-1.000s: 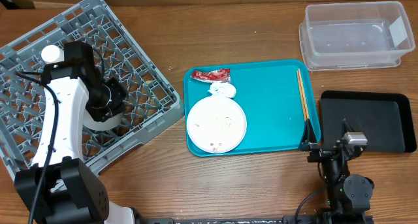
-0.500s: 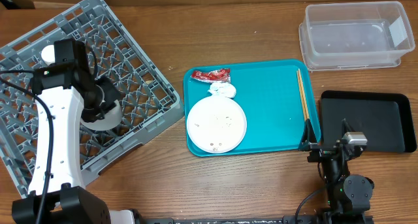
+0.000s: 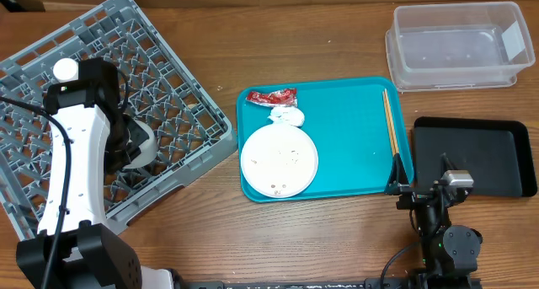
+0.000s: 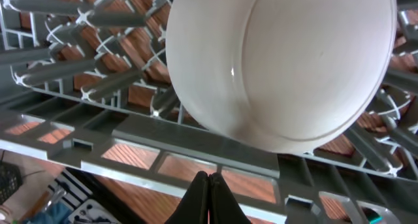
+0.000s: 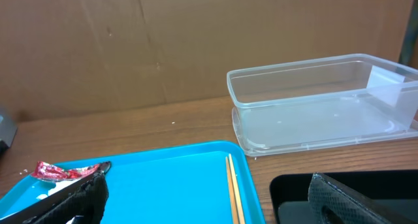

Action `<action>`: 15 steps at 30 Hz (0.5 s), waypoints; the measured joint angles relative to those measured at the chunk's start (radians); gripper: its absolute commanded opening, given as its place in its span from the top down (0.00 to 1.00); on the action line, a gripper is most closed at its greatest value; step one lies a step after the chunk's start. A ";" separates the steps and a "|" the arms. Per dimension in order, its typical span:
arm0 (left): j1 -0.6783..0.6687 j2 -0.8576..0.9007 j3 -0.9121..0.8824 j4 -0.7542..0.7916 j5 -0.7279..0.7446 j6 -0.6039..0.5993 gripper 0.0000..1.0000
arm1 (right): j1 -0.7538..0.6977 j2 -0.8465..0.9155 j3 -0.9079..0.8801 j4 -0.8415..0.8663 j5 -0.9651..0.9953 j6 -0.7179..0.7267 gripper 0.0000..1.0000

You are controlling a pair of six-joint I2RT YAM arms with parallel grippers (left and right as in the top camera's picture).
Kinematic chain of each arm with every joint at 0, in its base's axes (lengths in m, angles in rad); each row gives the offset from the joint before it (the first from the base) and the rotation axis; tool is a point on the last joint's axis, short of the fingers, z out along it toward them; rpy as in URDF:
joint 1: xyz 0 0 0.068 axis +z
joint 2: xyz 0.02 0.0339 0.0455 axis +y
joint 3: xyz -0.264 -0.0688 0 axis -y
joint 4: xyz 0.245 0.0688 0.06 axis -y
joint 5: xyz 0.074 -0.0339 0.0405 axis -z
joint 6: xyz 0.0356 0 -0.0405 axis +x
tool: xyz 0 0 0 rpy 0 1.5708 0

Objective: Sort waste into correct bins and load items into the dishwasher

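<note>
From above, the left arm [image 3: 72, 163] covers most of the white bowl [image 3: 145, 144], which lies in the dish rack [image 3: 181, 95], so only one edge of it shows. The left wrist view gives what the top view hides. There the left claw [image 4: 208, 192] is closed, its fingers pressed together and gripping nothing, and the bowl fills the picture just beyond them, on the rack's grid.

The right wrist view shows the right claw [image 5: 209, 181] wide open and empty, above the near right corner of the teal tray [image 3: 354, 146]. Its dark fingers hide both lower corners of that view.

On this tray lie the red wrapper [image 3: 272, 96], the tissue [image 3: 286, 115] just beside the white plate [image 3: 279, 160] with small crumbs on it, and the chopsticks [image 3: 390, 120] along the right rim. The clear tub [image 3: 459, 45] stands behind the tray, and the black tray [image 3: 476, 154] is beside it on the right.

A cardboard wall [image 5: 130, 48], seen best by the right wrist camera, closes the far side. The print on the wrapper and the pale label on the tub are too small to read.
</note>
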 measured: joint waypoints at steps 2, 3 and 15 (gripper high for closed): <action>0.000 0.000 0.000 0.002 0.001 0.000 0.96 | 0.000 0.000 0.000 0.000 0.000 0.000 0.00; 0.000 0.000 0.000 0.008 0.001 0.000 0.96 | 0.000 0.000 0.000 0.000 0.000 0.000 0.00; 0.000 0.092 0.000 0.057 0.001 -0.001 0.96 | 0.000 0.000 0.000 0.000 0.000 0.000 0.00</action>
